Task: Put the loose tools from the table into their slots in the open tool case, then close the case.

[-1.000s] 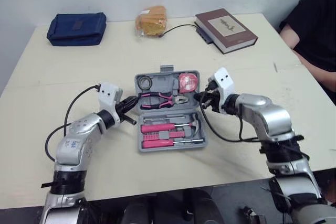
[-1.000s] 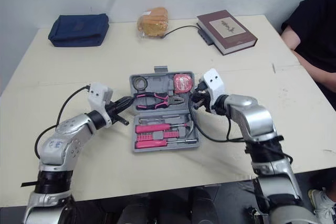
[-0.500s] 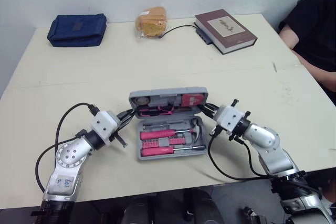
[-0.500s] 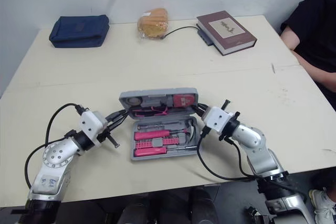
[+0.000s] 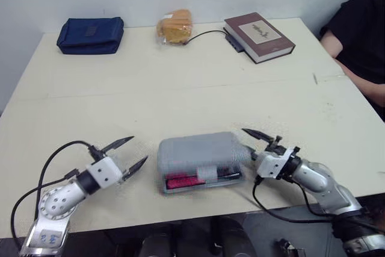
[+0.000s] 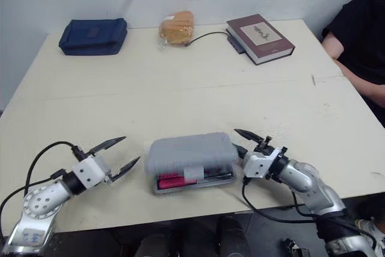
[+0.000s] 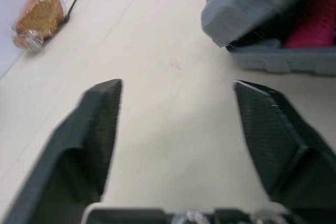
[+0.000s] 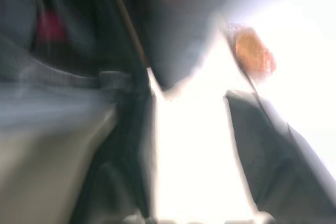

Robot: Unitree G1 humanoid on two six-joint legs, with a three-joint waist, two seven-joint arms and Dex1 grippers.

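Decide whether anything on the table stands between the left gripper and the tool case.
Nothing visible does. Only bare table lies between the open left gripper and the tool case, which is almost shut, with a gap along its front.

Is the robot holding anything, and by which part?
Nothing is held. The left gripper is open, apart from the tool case; the right gripper is open beside its right end.
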